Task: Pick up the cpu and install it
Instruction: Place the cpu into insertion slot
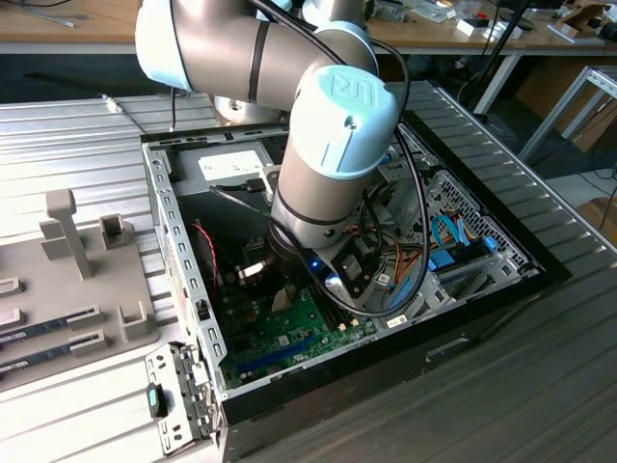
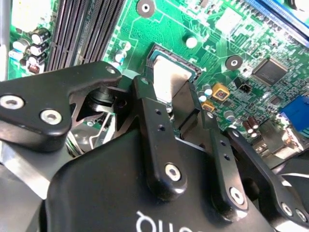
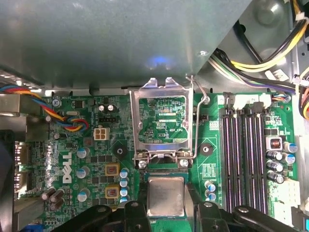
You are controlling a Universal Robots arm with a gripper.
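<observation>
Where claw hovers over socket, cpu lies directly beneath.

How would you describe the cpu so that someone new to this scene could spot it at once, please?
Inside the open computer case, find the green motherboard and its long black memory slots. Beside them, by the hinge of the flipped-open metal socket frame, is the cpu: a small flat square whose plain silver-grey top stands out from the green board.
</observation>
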